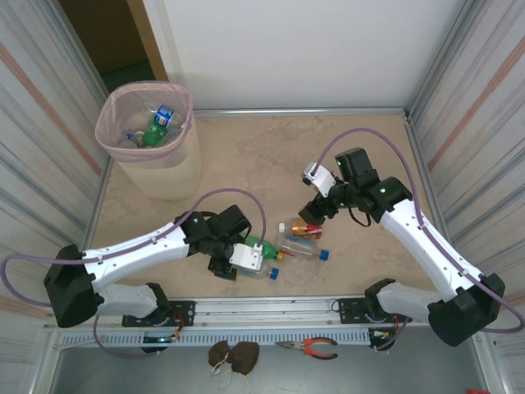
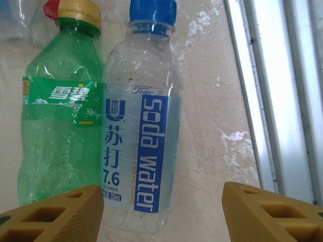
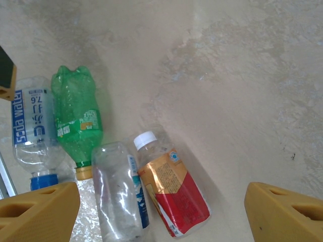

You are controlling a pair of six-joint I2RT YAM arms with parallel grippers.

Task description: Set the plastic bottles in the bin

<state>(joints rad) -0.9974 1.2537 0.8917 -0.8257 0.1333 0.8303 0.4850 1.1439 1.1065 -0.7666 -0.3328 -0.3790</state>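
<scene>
Several plastic bottles lie on the floor near the front. In the left wrist view a green bottle (image 2: 58,121) and a clear soda water bottle (image 2: 139,131) lie side by side. My left gripper (image 2: 164,214) is open, and the soda water bottle's base sits between its fingers, near the left one and untouched by the right. My right gripper (image 3: 161,214) hangs open above a red-labelled bottle (image 3: 171,194) and a clear bottle (image 3: 118,191). The pink bin (image 1: 111,139) stands at the far left with a few bottles inside.
A metal rail (image 1: 271,308) runs along the near edge, just in front of the soda water bottle (image 2: 272,91). Pliers (image 1: 310,348) lie below it. Ribbed walls close both sides. Bare floor stretches between the bottles and the bin.
</scene>
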